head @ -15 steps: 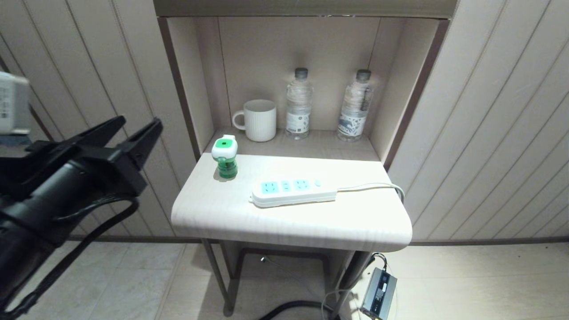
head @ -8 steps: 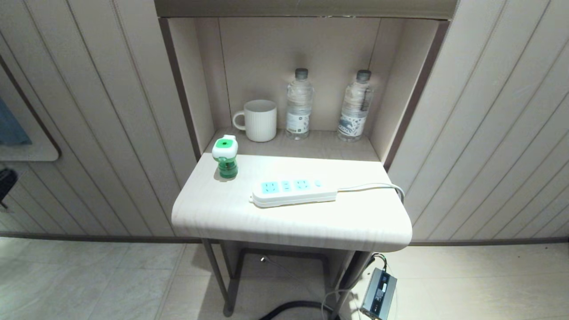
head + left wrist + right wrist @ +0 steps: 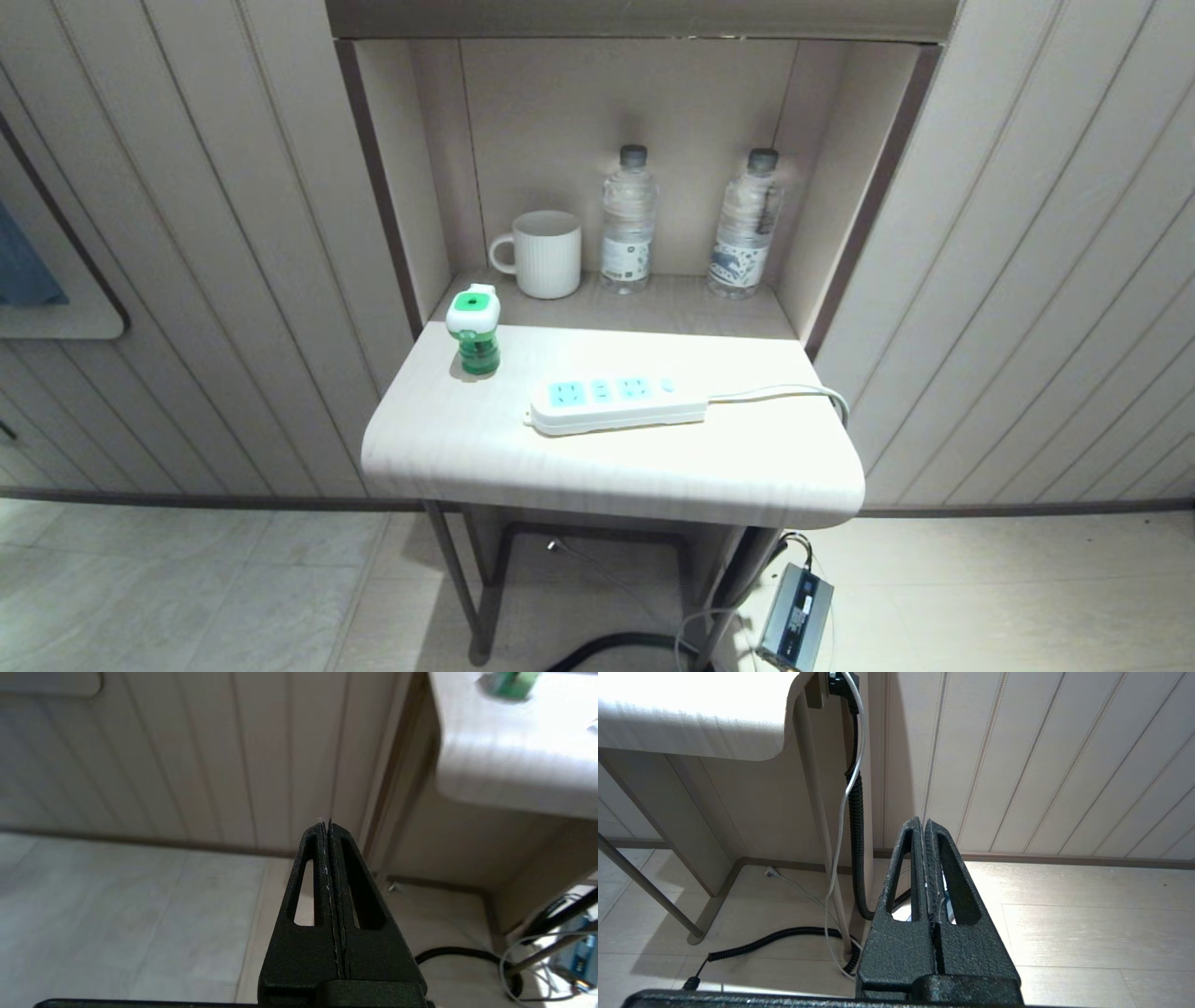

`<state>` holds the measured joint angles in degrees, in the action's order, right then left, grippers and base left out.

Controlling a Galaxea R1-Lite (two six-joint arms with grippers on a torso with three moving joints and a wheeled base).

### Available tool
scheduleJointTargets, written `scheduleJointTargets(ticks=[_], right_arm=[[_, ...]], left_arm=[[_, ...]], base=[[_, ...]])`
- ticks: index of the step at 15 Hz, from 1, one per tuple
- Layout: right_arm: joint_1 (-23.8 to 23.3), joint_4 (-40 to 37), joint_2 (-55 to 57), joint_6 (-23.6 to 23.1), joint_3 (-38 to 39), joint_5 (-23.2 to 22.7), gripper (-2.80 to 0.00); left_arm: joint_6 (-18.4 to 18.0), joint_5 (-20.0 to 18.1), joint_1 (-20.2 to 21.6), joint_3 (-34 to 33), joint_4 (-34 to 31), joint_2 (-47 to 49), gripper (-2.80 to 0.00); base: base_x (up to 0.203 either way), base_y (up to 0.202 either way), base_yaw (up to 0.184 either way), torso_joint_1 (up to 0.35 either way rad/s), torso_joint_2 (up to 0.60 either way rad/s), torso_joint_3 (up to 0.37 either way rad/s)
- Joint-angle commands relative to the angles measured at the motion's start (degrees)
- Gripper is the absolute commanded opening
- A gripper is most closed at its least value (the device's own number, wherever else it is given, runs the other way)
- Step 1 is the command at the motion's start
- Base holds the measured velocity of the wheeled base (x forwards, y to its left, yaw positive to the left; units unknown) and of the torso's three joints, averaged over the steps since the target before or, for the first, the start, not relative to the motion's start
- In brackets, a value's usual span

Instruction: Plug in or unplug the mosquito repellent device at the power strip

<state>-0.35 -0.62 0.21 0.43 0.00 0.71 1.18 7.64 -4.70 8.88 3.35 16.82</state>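
Note:
The mosquito repellent device (image 3: 473,331), a small green bottle with a white-and-green head, stands upright at the table's back left corner, apart from the power strip (image 3: 616,404). That white strip lies mid-table with its blue socket faces up and nothing plugged in. Neither arm shows in the head view. My left gripper (image 3: 326,823) is shut and empty, low beside the table's left edge, with the green device (image 3: 513,682) just visible above. My right gripper (image 3: 923,821) is shut and empty, low by the table's right side.
A white mug (image 3: 544,253) and two clear water bottles (image 3: 627,219) (image 3: 747,224) stand in the niche behind the table (image 3: 467,457). The strip's white cord (image 3: 794,392) runs off the right edge. A black adapter (image 3: 795,618) and cables lie on the floor beneath.
The left arm, raised at the left of the head view a second ago with its gripper open, has dropped out of that view and its gripper has shut. Nothing on the table moved.

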Motion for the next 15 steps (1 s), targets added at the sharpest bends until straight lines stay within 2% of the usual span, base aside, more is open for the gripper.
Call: scheduleJointTargets(ticks=[1,3,5,7,10,15], right_arm=[[0.00,0.01,-0.01,0.01,0.00,0.00,-2.80],[0.00,0.01,-0.02,0.01,0.00,0.00,-2.80],[0.00,0.01,-0.03,0.01,0.00,0.00,-2.80],[0.00,0.01,0.05,0.01,0.00,0.00,-2.80],[0.00,0.01,-0.02,0.01,0.00,0.00,-2.80],[0.00,0.01,-0.03,0.01,0.00,0.00,-2.80]], left_arm=[[-0.17,-2.92,2.99,-1.68,-2.60,-7.18,-2.80],[-1.39,-5.81,3.81,-3.72,-8.61,-15.22,-2.80],[-2.80,-7.36,4.26,-7.92,-6.34,-16.78,-2.80],[-3.11,-7.64,4.35,-8.26,-5.55,-16.82,-2.80],[-8.24,-9.24,4.34,-8.71,-4.40,-16.79,-2.80],[-8.39,-9.40,4.27,-8.71,-4.58,-16.56,-2.80]], base=[[0.000,0.000,0.000,0.000,0.00,0.000],[0.000,0.000,0.000,0.000,0.00,0.000],[0.000,0.000,0.000,0.000,0.00,0.000],[0.000,0.000,0.000,0.000,0.00,0.000],[0.000,0.000,0.000,0.000,0.00,0.000],[0.000,0.000,0.000,0.000,0.00,0.000]])
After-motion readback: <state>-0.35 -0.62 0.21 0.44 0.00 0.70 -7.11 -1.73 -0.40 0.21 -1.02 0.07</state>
